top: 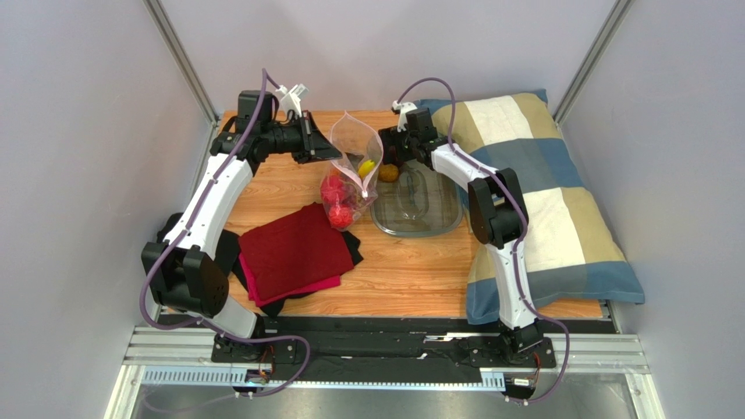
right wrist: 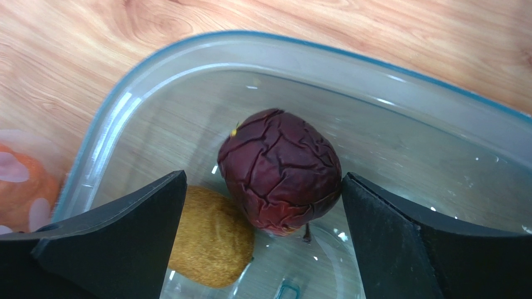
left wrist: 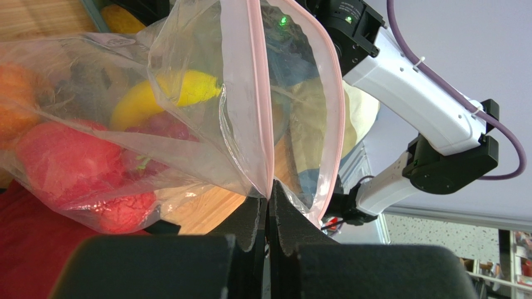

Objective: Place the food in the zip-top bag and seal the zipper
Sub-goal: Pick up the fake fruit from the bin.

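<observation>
The zip-top bag (top: 354, 161) hangs at the back of the table, mouth up and open. My left gripper (top: 329, 150) is shut on its pink zipper (left wrist: 265, 124) at one end (left wrist: 270, 200). Inside the bag are a yellow banana (left wrist: 168, 93), a red apple (left wrist: 62, 156) and a strawberry (left wrist: 125, 210). My right gripper (top: 391, 162) is open inside the clear tub (right wrist: 112, 143), its jaws either side of a dark plum (right wrist: 281, 174) without touching it. A brown fuzzy fruit (right wrist: 209, 240) lies beside the plum. An orange food (right wrist: 25, 187) lies outside the tub's rim.
The tub (top: 442, 218) stands right of the bag. A red cloth (top: 293, 253) on black cloth lies front left. A checked pillow (top: 533, 201) fills the right side. The right arm (left wrist: 412, 93) is close beside the bag's mouth.
</observation>
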You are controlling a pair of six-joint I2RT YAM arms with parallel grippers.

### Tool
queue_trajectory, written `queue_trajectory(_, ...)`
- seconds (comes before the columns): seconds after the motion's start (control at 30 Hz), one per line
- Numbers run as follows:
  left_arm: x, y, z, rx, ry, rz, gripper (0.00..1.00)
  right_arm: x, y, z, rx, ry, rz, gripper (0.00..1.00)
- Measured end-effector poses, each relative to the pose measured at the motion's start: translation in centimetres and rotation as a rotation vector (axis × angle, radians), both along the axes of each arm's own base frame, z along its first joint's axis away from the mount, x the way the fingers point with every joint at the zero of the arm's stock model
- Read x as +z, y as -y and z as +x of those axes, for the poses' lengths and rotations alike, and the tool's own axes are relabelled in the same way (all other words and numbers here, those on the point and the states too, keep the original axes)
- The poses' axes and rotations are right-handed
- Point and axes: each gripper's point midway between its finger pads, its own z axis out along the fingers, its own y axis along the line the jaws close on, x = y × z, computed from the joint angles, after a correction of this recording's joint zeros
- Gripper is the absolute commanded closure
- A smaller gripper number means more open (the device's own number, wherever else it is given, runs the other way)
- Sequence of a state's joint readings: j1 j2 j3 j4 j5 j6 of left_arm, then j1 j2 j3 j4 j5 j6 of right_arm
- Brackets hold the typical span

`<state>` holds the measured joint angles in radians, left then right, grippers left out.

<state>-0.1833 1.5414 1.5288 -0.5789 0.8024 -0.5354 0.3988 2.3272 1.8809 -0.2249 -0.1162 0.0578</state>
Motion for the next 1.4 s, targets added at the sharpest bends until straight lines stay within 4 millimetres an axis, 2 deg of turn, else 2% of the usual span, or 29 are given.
queue_trajectory(0.13, -0.2, -0.1, 0.0, 0.002, -0.009, 0.003, 1.00, -0.7, 0.3, 0.1, -0.013, -0.003, -0.016, 0.02)
queue_trajectory(0.23, -0.3, -0.1, 0.0, 0.002, -0.011, 0.003, 1.00, -1.0, 0.6, 0.1, -0.024, -0.003, -0.029, 0.06)
queue_trajectory(0.33, -0.3, -0.1, 0.0, 0.002, -0.011, 0.003, 1.00, -1.0, 0.9, 0.2, -0.031, 0.002, -0.041, 0.16)
queue_trajectory(0.43, -0.3, -0.1, 0.0, 0.002, -0.011, 0.003, 1.00, -1.1, 1.1, 0.3, -0.031, 0.004, -0.056, 0.30)
queue_trajectory(0.47, -0.3, -0.1, 0.0, 0.002, -0.011, 0.003, 1.00, -1.1, 1.1, 0.2, -0.031, 0.003, -0.055, 0.39)
queue_trajectory(0.53, -0.3, -0.1, 0.0, 0.003, -0.011, 0.004, 1.00, -1.3, 1.1, 0.2, -0.025, 0.005, -0.063, 0.47)
queue_trajectory(0.57, -0.3, -0.1, 0.0, 0.003, -0.012, 0.004, 1.00, -1.3, 1.1, 0.1, -0.023, 0.003, -0.061, 0.58)
queue_trajectory(0.63, -0.3, -0.1, 0.0, 0.004, -0.012, 0.005, 1.00, -1.3, 1.0, 0.0, -0.015, 0.002, -0.056, 0.64)
queue_trajectory(0.77, -0.3, -0.1, 0.0, 0.005, -0.011, 0.005, 1.00, -0.7, 1.0, -1.4, 0.002, -0.027, -0.044, 0.65)
queue_trajectory(0.87, -0.3, -0.1, 0.0, 0.004, -0.014, 0.007, 1.00, 1.1, 1.4, -2.5, 0.012, -0.032, -0.034, 0.64)
queue_trajectory(1.0, -0.4, -0.1, 0.0, 0.005, -0.017, 0.008, 1.00, 6.8, 2.3, -4.3, 0.047, 0.003, 0.005, 0.63)
queue_trajectory(1.07, -0.4, -0.1, 0.0, 0.005, -0.017, 0.008, 1.00, 10.6, 2.9, -5.4, 0.078, 0.042, 0.021, 0.63)
queue_trajectory(1.23, -0.4, -0.1, 0.0, 0.006, -0.019, 0.006, 1.00, 22.5, 4.0, -8.3, 0.159, 0.208, 0.080, 0.60)
queue_trajectory(1.33, -0.4, -0.1, 0.0, 0.006, -0.019, 0.005, 1.00, 28.6, 3.4, -11.3, 0.227, 0.311, 0.134, 0.59)
queue_trajectory(1.4, -0.3, -0.1, 0.0, 0.007, -0.022, 0.003, 1.00, 32.1, 2.1, -13.8, 0.290, 0.376, 0.169, 0.59)
